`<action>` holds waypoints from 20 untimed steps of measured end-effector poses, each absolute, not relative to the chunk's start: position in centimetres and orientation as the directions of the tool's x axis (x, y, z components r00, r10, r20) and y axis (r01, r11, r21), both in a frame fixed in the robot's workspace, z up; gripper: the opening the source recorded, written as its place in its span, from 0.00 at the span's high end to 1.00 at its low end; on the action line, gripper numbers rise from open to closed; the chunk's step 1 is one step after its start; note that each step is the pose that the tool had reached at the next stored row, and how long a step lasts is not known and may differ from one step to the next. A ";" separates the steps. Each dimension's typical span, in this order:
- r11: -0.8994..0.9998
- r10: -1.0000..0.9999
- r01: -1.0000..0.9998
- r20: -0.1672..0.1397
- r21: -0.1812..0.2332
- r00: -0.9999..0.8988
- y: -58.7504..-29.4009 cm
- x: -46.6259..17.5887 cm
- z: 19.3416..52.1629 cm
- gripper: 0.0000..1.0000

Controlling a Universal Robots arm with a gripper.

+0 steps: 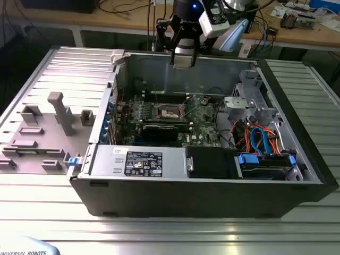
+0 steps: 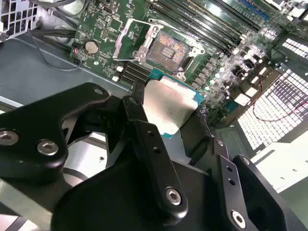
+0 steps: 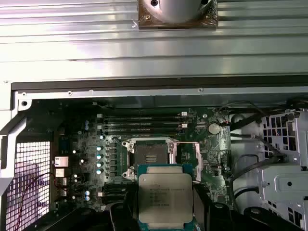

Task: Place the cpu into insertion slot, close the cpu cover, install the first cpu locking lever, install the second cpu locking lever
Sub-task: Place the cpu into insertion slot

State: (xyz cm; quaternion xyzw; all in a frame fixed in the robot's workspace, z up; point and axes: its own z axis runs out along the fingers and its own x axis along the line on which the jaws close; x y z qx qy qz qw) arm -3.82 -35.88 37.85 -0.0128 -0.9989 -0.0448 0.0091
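Computer case (image 1: 159,199) is lying open on the ribbed table (image 1: 170,234), with the green motherboard (image 3: 211,144) facing up inside. The gripper (image 1: 183,57) is hanging above the case's far wall and is not yet down among the parts. Its fingers (image 2: 139,106) are closed partway, pinching the cpu (image 3: 165,195) by two opposite edges with the silver top showing. The cpu is looking slightly tilted in the second wrist view.

The insertion slot (image 3: 150,155) is sitting bare with its dark centre exposed. The cpu cover (image 2: 126,41) is standing swung up beside it, on the coin-battery side.

Judgement: the step in hand is placing the cpu.
- To do it well, level the chip first and square its edges to the socket rim.
- Come straight down with no sideways slide over the contacts.
- Let go only once it is sitting flat.

Edges and room:
- The case wall below the gripper is the first rim to clear.
- The air above the board is looking open.
- The raised cover is crowding one side of the slot, the memory slots (image 3: 144,120) are running along another, and the long black graphics card (image 1: 159,130) is lying near a third, so finger clearance is looking tight there.
- The cables (image 1: 257,141) by the drive bay are well apart.
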 end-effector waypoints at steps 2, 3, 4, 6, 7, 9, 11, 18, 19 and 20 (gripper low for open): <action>0.996 0.025 0.026 0.019 0.089 -1.000 -35.9 -3.8 37.8 0.46; 0.996 0.025 0.026 0.019 0.089 -1.000 -35.9 -3.8 37.8 0.46; 0.996 0.025 0.026 0.019 0.089 -1.000 -35.9 -3.8 37.8 0.46; 0.996 0.025 0.026 0.019 0.089 -1.000 -35.9 -3.8 37.8 0.46; 0.996 0.027 0.028 0.019 0.089 -0.999 -35.9 -3.8 37.8 0.46; 0.995 0.047 0.049 0.019 0.089 -0.999 -35.9 -3.8 37.8 0.46; 0.993 0.077 0.079 0.019 0.089 -0.997 -35.9 -3.8 37.8 0.46; 0.985 0.145 0.147 0.019 0.088 -0.989 -35.9 -3.8 37.8 0.46; 0.985 0.145 0.147 0.019 0.088 -0.989 -35.9 -3.8 37.8 0.46; 0.985 0.145 0.147 0.019 0.088 -0.989 -35.9 -3.8 37.8 0.46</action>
